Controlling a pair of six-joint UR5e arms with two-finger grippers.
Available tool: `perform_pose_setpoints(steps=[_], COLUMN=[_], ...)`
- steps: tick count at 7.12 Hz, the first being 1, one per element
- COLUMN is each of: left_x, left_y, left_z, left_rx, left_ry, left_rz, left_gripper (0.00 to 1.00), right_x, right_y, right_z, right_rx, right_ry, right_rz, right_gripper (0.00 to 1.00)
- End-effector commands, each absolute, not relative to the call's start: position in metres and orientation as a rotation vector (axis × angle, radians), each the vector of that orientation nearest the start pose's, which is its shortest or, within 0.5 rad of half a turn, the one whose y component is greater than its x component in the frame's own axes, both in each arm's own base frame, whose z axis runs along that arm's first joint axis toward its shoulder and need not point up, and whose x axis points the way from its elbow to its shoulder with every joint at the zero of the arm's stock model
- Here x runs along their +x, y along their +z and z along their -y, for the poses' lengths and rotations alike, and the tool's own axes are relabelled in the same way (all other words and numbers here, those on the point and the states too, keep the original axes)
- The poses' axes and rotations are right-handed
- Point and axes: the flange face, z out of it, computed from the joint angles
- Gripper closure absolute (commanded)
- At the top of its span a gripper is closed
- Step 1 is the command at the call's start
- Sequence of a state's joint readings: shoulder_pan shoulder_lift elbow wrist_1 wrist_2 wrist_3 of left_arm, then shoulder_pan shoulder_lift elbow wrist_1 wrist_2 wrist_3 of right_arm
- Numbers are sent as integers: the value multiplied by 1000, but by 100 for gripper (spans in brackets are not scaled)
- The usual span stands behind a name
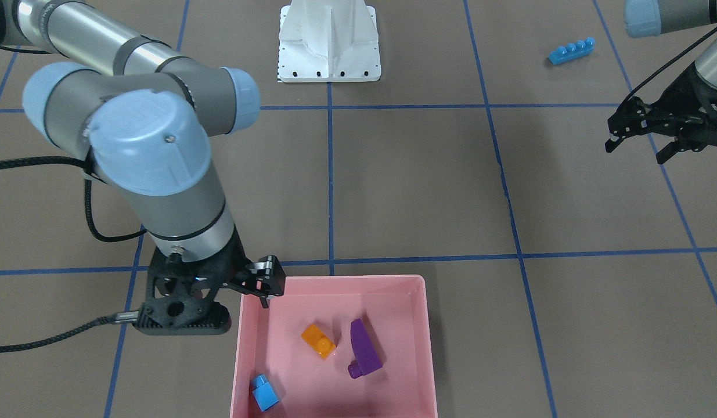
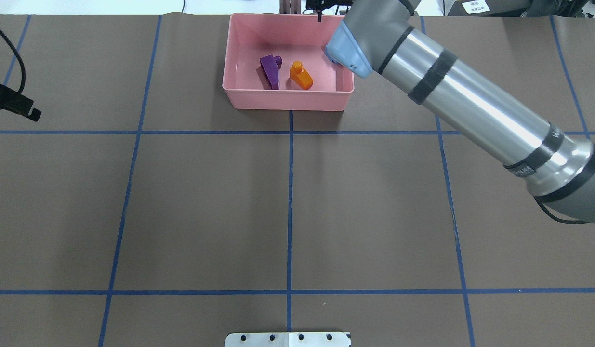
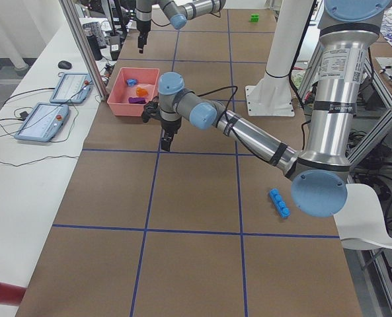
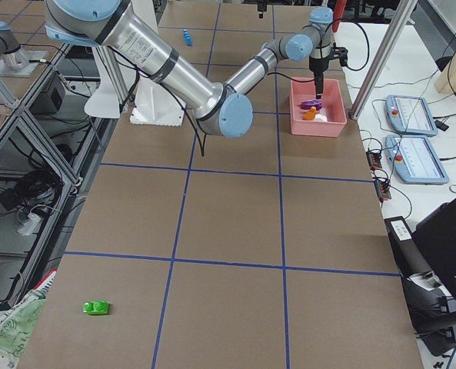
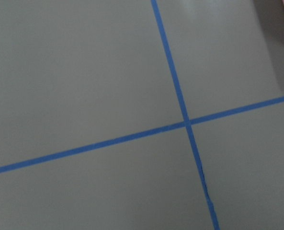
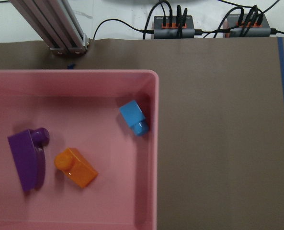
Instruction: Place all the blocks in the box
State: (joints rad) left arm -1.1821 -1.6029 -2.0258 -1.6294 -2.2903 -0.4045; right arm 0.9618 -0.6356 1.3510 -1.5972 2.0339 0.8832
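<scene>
Counting three blocks inside the box (image 1: 335, 280) right now: orange (image 1: 319, 339), purple (image 1: 364, 348) and small blue (image 1: 265, 393). Finding orange and purple around mid-box, just beside each other with a sliver of pink floor between. Spotting small blue tucked against the side wall near a corner, on the right arm's side, apart from the other two. Seeing the box flat on the table (image 1: 416, 186), out at the edge far from the base (image 1: 329, 43), sitting over the end of a tape line (image 1: 330, 174).

Two not in yet. Spotting long blue (image 1: 571, 51) out on the table on the left arm's side, roughly level with the base and well apart from the box. Finding green (image 4: 98, 307) only in the side views, way down at the table's end on the right arm's side, well apart from everything else.

Got the right gripper (image 1: 266, 299) pointing straight down above the box's side wall, on small blue's side. Making out just one fingertip there, but the fingers are spread wide. Got the left gripper (image 1: 636, 152) hovering over bare table off to the box's other side, well apart from it, fingers spread wide and holding nothing
</scene>
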Motion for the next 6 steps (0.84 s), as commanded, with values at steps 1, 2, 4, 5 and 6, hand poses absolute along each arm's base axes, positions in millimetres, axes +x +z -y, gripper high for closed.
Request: perform_pose_setpoints(steps=[1, 2, 4, 5, 6], left_x=[98, 99, 99, 114, 127], left_y=[467, 497, 534, 549, 558], left_z=[410, 372, 313, 292, 273], left_rx=[215, 239, 224, 214, 201], left_ry=[193, 240, 312, 360, 424], left_rz=[-831, -839, -841, -785, -748], left_gripper=[0, 0, 0, 0, 0], right_x=[-305, -287, -250, -233, -212], right_y=[238, 265, 299, 313, 329], right_z=[624, 594, 540, 514, 483], right_rx=[215, 217, 224, 225, 227], right_ry=[18, -24, -44, -50, -76], right_rz=[796, 779, 773, 769, 760], right_gripper=[1, 0, 1, 0, 1])
